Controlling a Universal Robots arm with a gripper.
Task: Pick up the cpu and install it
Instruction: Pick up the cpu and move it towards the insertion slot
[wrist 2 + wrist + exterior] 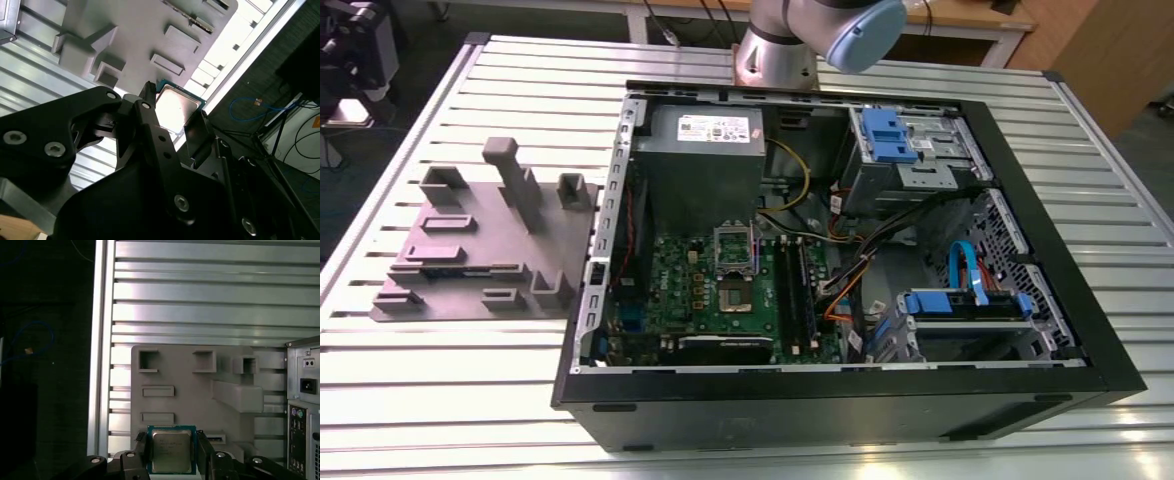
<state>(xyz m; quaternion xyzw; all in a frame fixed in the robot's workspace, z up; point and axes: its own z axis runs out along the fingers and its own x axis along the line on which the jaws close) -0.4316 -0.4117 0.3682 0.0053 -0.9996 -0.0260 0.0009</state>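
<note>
In both wrist views the pincer (171, 440) is clamped on the cpu (171, 456), one finger against each of two opposite edges and the silver top facing the camera. The chip appears to hang above the near edge of the grey fixture plate (200, 385), apart from it, though how high I cannot tell. The plate lies on the slatted bench (560, 60) at the exterior view's left, just beside the open computer case (854, 400).

The grip is on thin edges only, so a jolt could tilt the chip or let it slip onto the plate or between the slats. The socket (736, 292) on the motherboard (674, 290) sits deep inside the case, near loose cables (843, 290). A rotated or slanted chip there would likely bend its contacts.
</note>
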